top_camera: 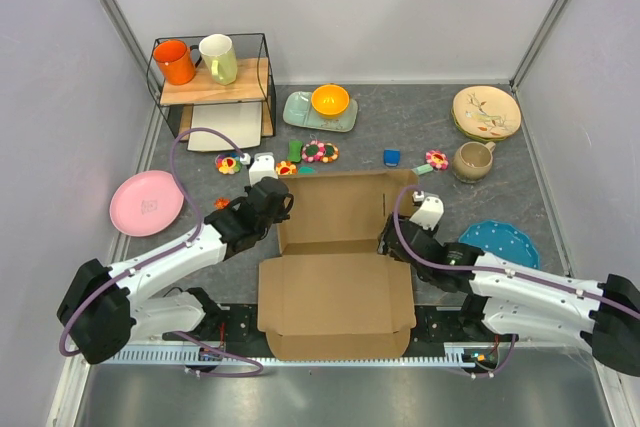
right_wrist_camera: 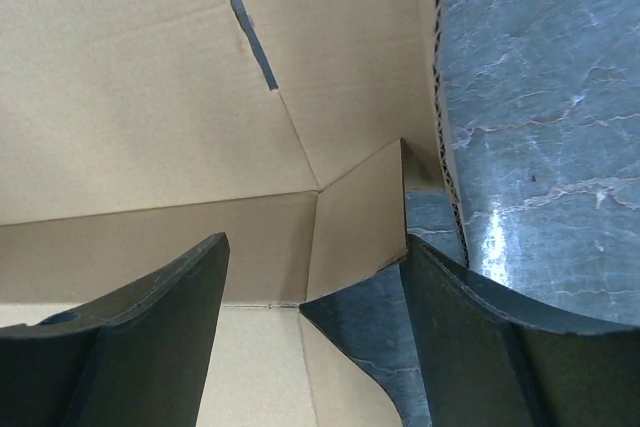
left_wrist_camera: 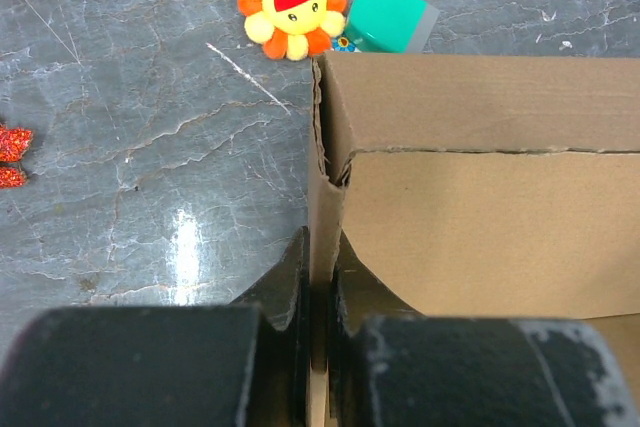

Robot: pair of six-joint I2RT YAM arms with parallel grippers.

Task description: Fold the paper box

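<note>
I'm clamping the left gripper [left_wrist_camera: 320, 272] on the paper box [left_wrist_camera: 480, 217] wall; the right gripper [right_wrist_camera: 315, 252] is straddling its corner, jaws apart.

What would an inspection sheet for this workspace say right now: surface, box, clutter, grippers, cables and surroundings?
Surface: grey marbled table, no spills seen.
Job's things: paper box part folded; far half has its walls raised, near panel lies flat.
Clutter: pink plate, teal plate, patterned plate, brown mug, orange bowl on a green tray, flower toys, wire shelf with two mugs.
Grippers: left gripper shut on the box's left wall; right gripper open at the right wall.
Cables: purple cables loop off both arms, none snagged.
Surroundings: pale enclosure walls; nothing else seen.
</note>
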